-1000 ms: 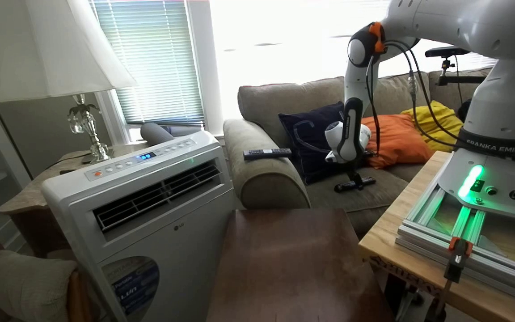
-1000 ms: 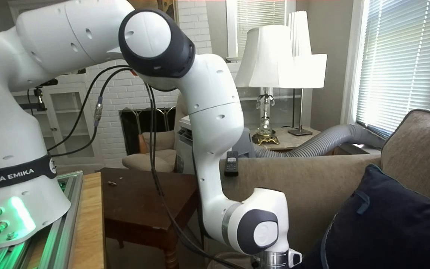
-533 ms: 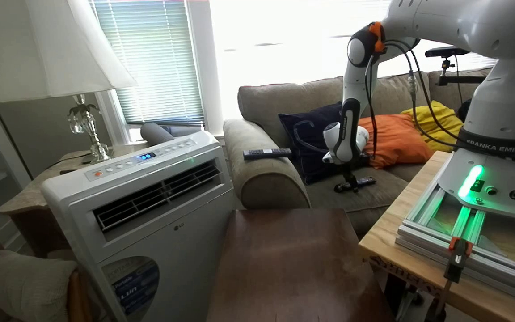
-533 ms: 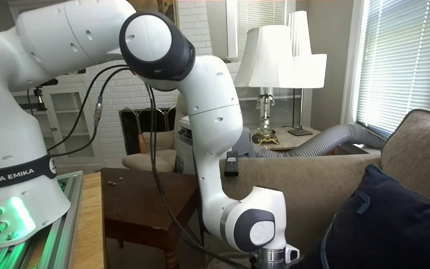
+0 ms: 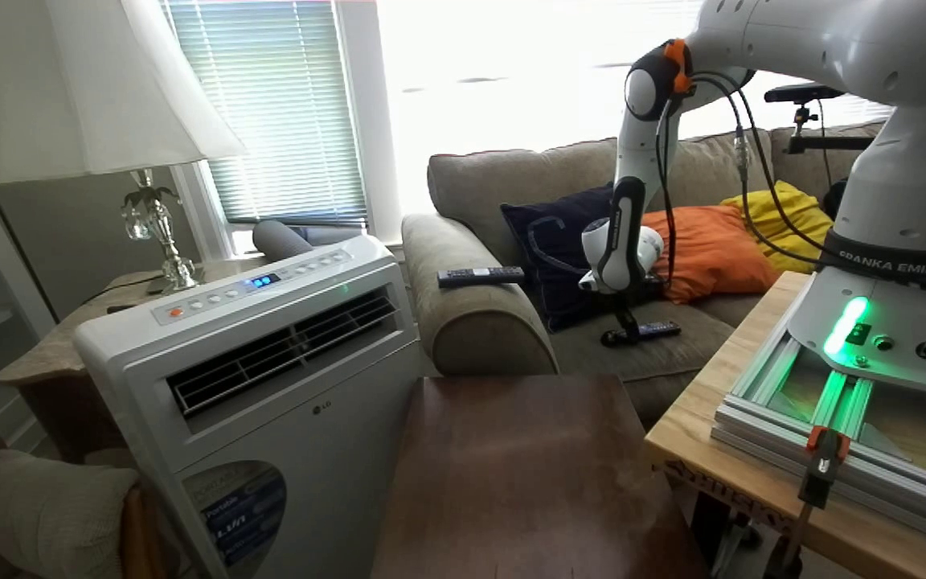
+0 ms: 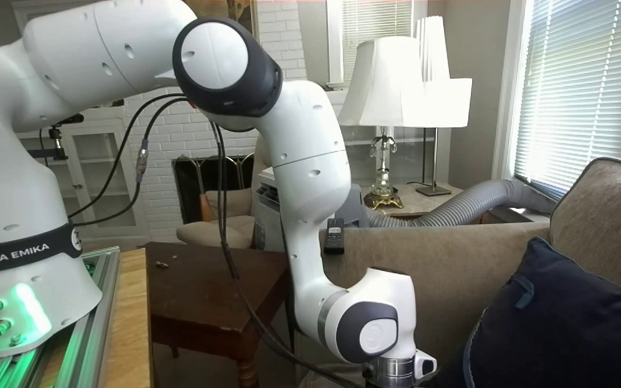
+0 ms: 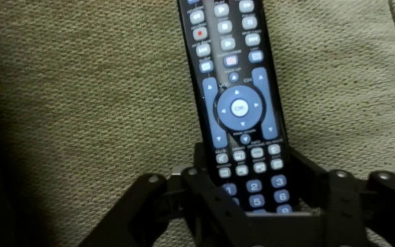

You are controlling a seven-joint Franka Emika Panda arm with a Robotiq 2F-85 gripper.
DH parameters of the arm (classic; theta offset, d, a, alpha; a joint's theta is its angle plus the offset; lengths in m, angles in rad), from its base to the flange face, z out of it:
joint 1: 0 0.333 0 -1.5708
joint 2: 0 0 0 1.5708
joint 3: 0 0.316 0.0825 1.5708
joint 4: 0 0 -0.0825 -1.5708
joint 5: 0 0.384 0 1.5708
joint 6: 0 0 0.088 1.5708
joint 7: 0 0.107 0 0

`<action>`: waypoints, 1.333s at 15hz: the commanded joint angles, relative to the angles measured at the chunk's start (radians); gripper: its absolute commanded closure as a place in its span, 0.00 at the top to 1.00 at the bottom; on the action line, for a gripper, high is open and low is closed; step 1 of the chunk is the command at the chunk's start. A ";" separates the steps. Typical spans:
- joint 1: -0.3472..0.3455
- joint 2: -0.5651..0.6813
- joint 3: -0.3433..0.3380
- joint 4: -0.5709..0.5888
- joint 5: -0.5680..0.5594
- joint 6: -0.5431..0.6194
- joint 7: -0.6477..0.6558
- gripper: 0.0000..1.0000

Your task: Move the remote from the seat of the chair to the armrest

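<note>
Pinching the oblong black plastic remote (image 7: 237, 107) across its narrow width, presumably for lifting, the jointed black tool (image 7: 248, 157) looked clamped on it, down on the beige-grey fabric couch seat (image 5: 592, 355)!

The end effector (image 7: 247, 159) has shifted (only slightly) along the lower remote (image 7: 240, 108) toward the armrest (image 5: 487, 323).

In an exterior view, the white robot arm (image 6: 313, 161) bends down in front of the couch (image 6: 607, 210) and its rolled armrest (image 6: 450, 264), reaching the lower edge of the view. A black remote (image 6: 335, 237) lies on the armrest, and a dark navy pillow (image 6: 564, 323) sits tilted against the couch. Behind, a grey ribbed hose (image 6: 467, 205) runs toward the window blinds (image 6: 577, 97), near a glass-stemmed lamp (image 6: 379, 102).
</note>
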 commanded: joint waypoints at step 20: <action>0.136 -0.580 0.020 -0.526 0.029 0.115 0.120 0.31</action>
